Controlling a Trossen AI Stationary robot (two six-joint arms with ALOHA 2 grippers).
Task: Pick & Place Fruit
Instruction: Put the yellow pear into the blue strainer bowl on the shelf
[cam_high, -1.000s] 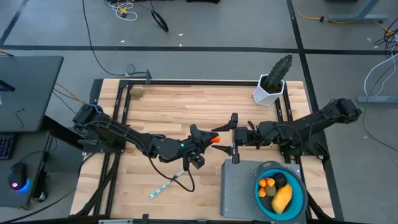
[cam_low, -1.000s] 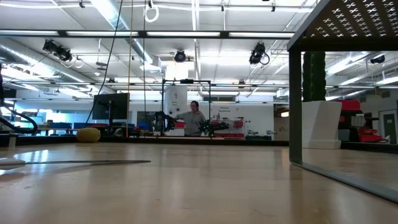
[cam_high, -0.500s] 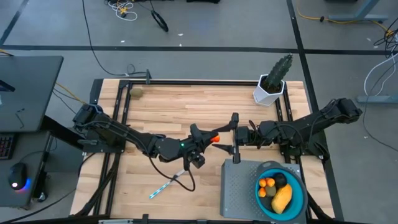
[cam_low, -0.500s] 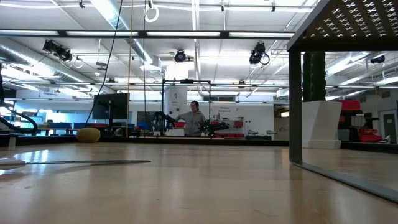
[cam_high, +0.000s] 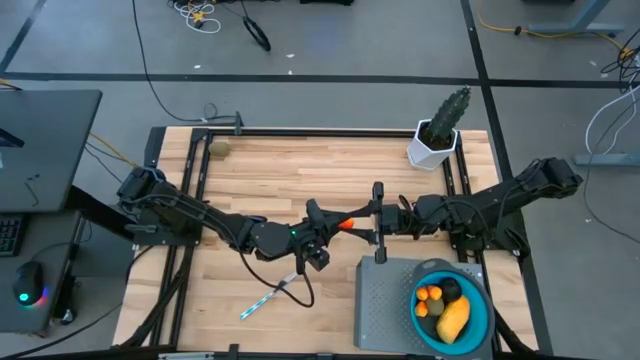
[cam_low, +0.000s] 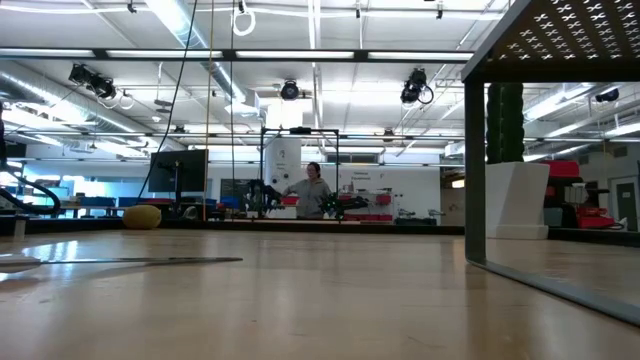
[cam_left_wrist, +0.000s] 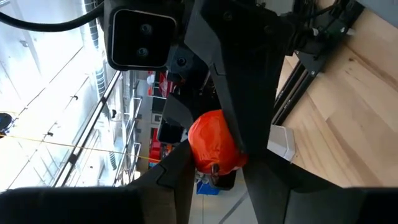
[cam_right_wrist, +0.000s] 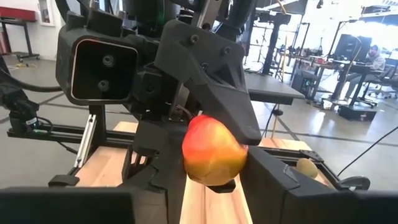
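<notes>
over the middle of the wooden surface (cam_high: 260, 185), the two arms are brought tip to tip in the high view. a small orange-red fruit (cam_high: 346, 223) is seen between them, raised off the boards. the left end effector (cam_high: 330, 221) is closed on it, as is shown in the left wrist view, where the fruit (cam_left_wrist: 214, 145) is pinched between two dark fingers (cam_left_wrist: 247, 118). the right end effector (cam_high: 377, 222) is closed on the fruit from the opposite side, one finger toward the far edge and one toward the near edge. in the right wrist view the fruit (cam_right_wrist: 211, 152) is shown red and yellow, held by both arms' fingers. a blue bowl (cam_high: 480, 318) is set at the near right corner, on a grey perforated stand (cam_high: 385, 300); in it lie a yellow oblong piece (cam_high: 453, 320), a black ball (cam_high: 451, 289) and small orange pieces (cam_high: 430, 295). an olive-brown oval (cam_high: 219, 148) rests near the far left corner. a cactus in a white pot (cam_high: 437, 135) stands at the far right, and a thin white-and-blue stick (cam_high: 262, 299) lies near the front edge. a person (cam_low: 314, 190) is seen far off in the low view.
</notes>
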